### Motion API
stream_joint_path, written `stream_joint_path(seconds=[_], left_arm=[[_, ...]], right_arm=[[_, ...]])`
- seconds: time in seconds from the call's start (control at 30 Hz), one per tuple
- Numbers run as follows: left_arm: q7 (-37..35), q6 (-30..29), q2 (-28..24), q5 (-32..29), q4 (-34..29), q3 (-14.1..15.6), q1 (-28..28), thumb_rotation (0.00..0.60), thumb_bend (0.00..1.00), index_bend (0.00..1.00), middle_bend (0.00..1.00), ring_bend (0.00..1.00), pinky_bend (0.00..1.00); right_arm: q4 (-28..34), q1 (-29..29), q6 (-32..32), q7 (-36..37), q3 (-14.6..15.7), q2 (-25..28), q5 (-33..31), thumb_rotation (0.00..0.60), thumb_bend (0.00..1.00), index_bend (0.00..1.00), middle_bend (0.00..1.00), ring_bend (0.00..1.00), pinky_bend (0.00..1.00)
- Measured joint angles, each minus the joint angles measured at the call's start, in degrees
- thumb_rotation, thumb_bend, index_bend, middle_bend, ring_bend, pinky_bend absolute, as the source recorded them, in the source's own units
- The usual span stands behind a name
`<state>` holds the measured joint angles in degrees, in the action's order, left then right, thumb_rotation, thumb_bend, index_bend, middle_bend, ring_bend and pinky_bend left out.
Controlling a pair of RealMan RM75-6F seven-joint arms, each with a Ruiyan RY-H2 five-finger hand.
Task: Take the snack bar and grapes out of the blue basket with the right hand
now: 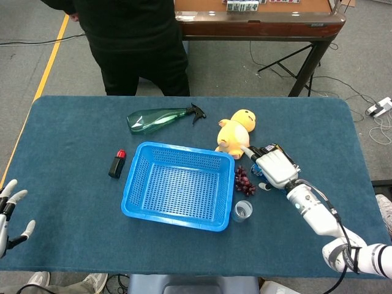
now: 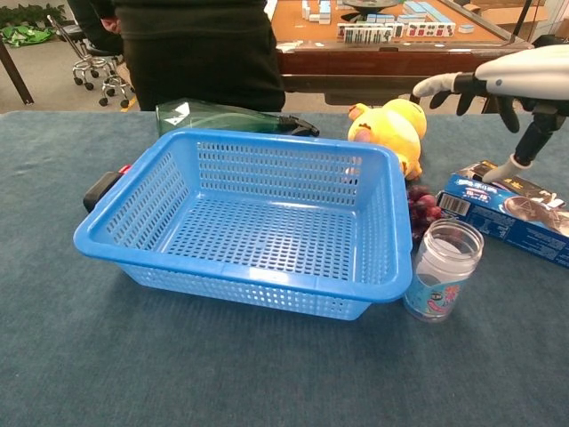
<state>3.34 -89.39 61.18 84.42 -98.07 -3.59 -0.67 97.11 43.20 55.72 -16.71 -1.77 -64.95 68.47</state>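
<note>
The blue basket stands empty in the middle of the table. A dark red bunch of grapes lies on the cloth just outside its right wall, next to a jar. My right hand hovers to the right of the grapes, fingers spread and holding nothing. Below it a dark snack bar lies just behind a blue box. My left hand is at the table's front left edge, fingers apart and empty.
A green spray bottle and a yellow plush duck lie behind the basket. A black and red item sits left of it, a small glass jar at its front right corner. A person stands behind the table.
</note>
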Motion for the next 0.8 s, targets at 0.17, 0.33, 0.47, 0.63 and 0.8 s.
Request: stream_joint_path(seconds=[0.17,0.33,0.47,0.63,0.8], left_arm=[[0.07,0.46,0.11,-0.13,0.12,-0.09,-0.35,0.6,0.33,0.23,0.05,0.05,0.08],[0.36,0.97,0.29,-0.12,0.12,-0.21,-0.84,0.6,0.33,0.23,0.05,0.05,0.08],[0.9,1.78,0.62,0.13,-0.05,-0.17,-1.48,0.6,0.33,0.23,0.05,0.05,0.08],[1.95,2.31,1.04,0.7,-0.67,-0.08,-2.15,0.6,0.33,0.23,0.05,0.05,0.08],[2.69,2.27,1.41,0.82,-1.22,-0.11,-2.42,0.6,0.33,0.23,0.05,0.05,0.08]], right_arm=[[1.75,-4.52,7.46,-0.36,0.42,1.79,2.35,0.6,0.16,0.19,0.29,0.28,0.5],[3.85,-11.45,16.87,-2.03,2.16,3.78,5.33,0.6,0.17,0.22,0.32,0.3,0.5],[4.7,-18.64,24.51,-1.58,4.41,4.8,8.63,0.6,0.2,0.22,0.32,0.3,0.5],[4.49,-25.49,31.83,-0.33,6.63,4.69,12.62,0.6,0.21,0.24,0.32,0.32,0.5],[4.23,-31.78,37.84,0.34,8.09,4.13,15.77,0.6,0.21,0.24,0.33,0.33,0.5]])
